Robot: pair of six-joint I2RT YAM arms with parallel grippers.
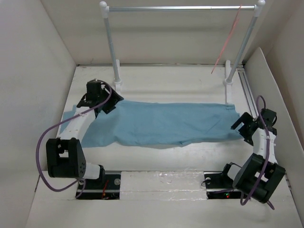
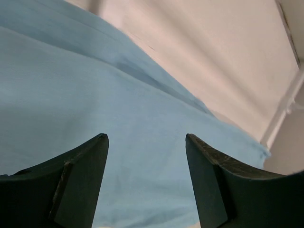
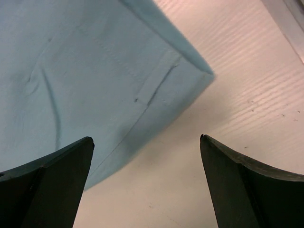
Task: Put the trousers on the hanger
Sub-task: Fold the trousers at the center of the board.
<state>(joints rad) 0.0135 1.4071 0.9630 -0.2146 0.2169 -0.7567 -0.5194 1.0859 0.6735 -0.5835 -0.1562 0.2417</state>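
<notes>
**A:** Where are the trousers?

**B:** The trousers point(image 1: 161, 124) lie flat on the desk point(image 1: 166, 161), stretched between both pincers. One end is under the left pincer point(image 2: 146, 137), and the waistband corner is just ahead of the right pincer point(image 3: 145, 138).

**A:** And the pincers?

**B:** Both are spread, pinching nothing.

**A:** The hanger?

**B:** The hanger point(image 1: 227, 42) hangs from the rail point(image 1: 180, 8), far beyond the right pincer and well apart from the cloth.

There are no words, numbers, brand names or signs to read in any of the views. The trousers point(image 1: 166, 124) are plain light blue cloth, and nothing is written on the parts that show.
</notes>
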